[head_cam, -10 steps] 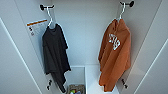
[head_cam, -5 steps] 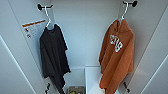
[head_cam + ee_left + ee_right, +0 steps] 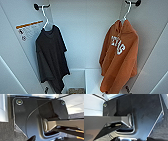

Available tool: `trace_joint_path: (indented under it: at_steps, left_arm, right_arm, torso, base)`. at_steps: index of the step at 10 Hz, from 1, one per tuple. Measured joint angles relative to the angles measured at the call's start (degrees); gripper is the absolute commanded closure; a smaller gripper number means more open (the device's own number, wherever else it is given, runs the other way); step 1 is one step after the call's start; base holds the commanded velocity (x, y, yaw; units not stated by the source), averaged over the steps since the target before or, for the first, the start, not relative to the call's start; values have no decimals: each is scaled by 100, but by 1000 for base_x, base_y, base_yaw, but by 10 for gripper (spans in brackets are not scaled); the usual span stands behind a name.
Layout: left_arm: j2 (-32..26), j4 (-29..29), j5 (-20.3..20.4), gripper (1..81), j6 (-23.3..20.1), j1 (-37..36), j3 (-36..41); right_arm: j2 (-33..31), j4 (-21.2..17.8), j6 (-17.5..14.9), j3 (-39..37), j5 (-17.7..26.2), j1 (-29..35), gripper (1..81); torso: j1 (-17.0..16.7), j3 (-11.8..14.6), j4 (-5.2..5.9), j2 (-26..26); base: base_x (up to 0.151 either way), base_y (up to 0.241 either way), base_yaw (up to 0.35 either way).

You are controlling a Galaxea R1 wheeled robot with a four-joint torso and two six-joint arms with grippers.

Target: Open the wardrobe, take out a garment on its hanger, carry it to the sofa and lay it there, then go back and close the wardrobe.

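the garment [image 3: 119,57], a burnt-orange hooded sweatshirt with white block letters across the chest, hangs inside the open wardrobe [image 3: 85,37] on the right of the head view. it droops in folds, the lettering slanting down the front, and its lower edge reaches nearly to the foot of the picture. its hanger [image 3: 127,12] is thin and white, the curved hook caught over a dark peg [image 3: 136,3] on the right inner wall, so the sweatshirt sits close against that wall.

well apart from it, on the left, a black t-shirt [image 3: 51,57] hangs from a second white hanger [image 3: 45,17], hooked on another dark peg [image 3: 38,6] on the left inner wall. just beside that hanger a white label [image 3: 28,29] with an orange stripe is stuck to the wall (its print is too blurred to read). between the 2 garments the white back panel is bare, and low down a white divider [image 3: 85,81] splits the bottom into compartments; something brownish [image 3: 76,91] lies in the left one.

both wrist views show the robot's own dark plate and jointed bar over dark carpet [image 3: 6,131]. neither gripper can be made out well enough: i cannot tell how far either is open, or whether it has hold of anything.
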State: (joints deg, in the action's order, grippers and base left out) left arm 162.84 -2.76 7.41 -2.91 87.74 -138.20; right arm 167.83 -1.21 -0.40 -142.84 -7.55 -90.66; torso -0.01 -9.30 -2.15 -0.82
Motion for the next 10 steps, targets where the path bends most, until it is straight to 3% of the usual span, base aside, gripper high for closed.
trace_joint_path:
  at_steps: [7,10]
  left_arm:
    - [13,1,-6,10,0,-4,11]
    - [2,1,13,10,2,-39,9]
  right_arm:
    - [9,0,-1,0,0,12,10]
    - [15,-5,-1,0,-20,98,10]
  torso:
    - [0,0,0,0]
    - [6,0,0,2]
  base:
    - [79,-19,0]
    - [0,0,0]
